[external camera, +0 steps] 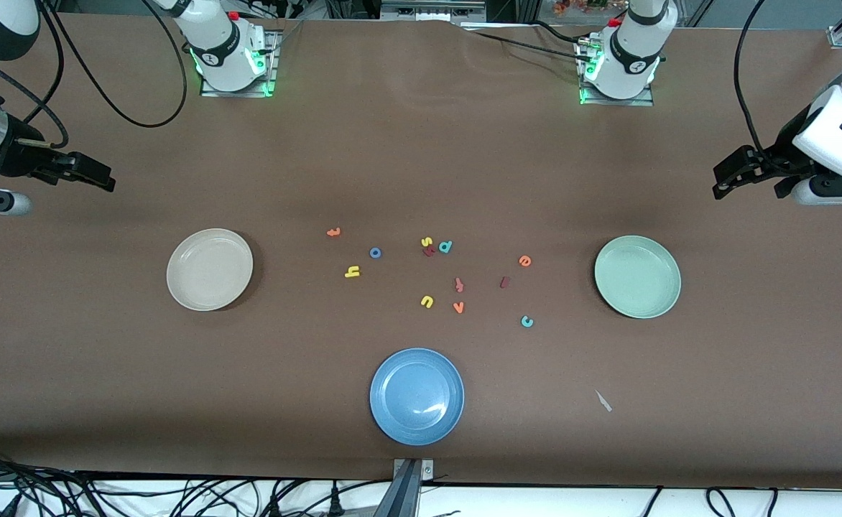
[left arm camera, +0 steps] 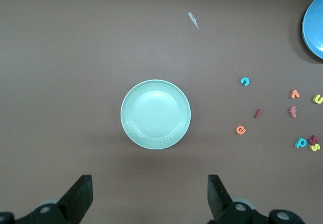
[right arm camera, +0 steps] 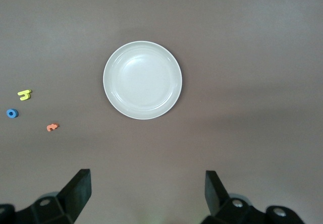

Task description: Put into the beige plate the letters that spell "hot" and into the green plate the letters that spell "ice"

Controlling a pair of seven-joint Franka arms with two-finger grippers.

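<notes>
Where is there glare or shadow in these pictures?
Front view: a white glint on the blue plate, and a dark shadow beside the beige plate. Left wrist view: a soft shadow rims the green plate. Right wrist view: even light, no glare on the beige plate.

Setting: robotics laboratory bench. Evidence: brown-covered table (external camera: pixel 421 165), two white arm bases (external camera: pixel 228 54) bolted at its 12 o'clock edge with green status lights, and loose black cables (external camera: pixel 105 495) trailing along the 6 o'clock edge.
</notes>
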